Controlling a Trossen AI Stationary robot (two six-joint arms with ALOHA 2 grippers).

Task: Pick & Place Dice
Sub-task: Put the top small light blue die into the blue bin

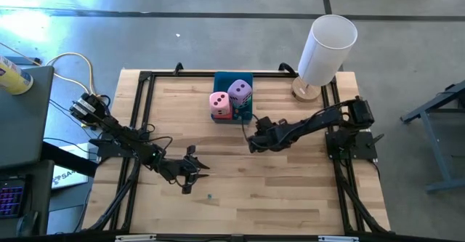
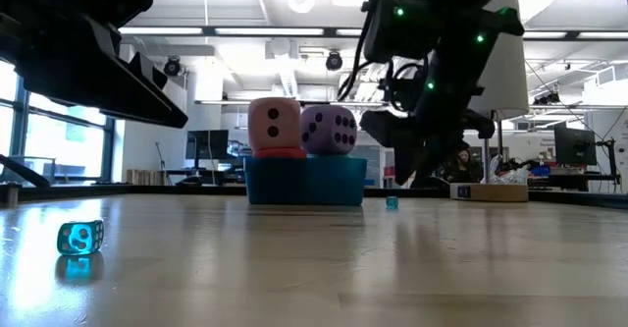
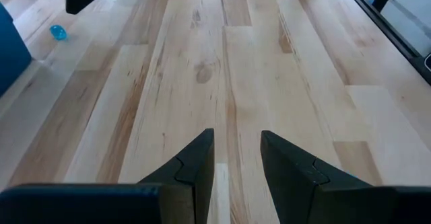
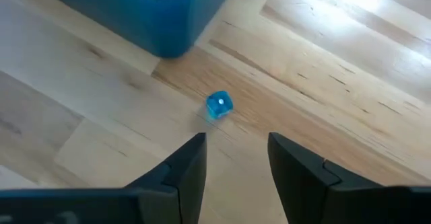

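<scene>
Near worktop (image 1: pixel 276 198): bare planks, small blue die (image 2: pixel 80 237) | left gripper (image 1: pixel 190 171): jaws narrow, empty | right gripper (image 1: pixel 253 142): jaws part-open over second small blue die (image 4: pixel 219 105) | far edge: pink die (image 1: pixel 220 102), purple die (image 1: pixel 240 91) seated in blue tray (image 1: pixel 244 115).

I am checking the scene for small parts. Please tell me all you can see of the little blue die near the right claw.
The little blue die is a small, translucent blue cube with pale pips. It rests on the wooden table, close to the blue tray but apart from it. The open right claw hovers near; nothing grips it.
</scene>
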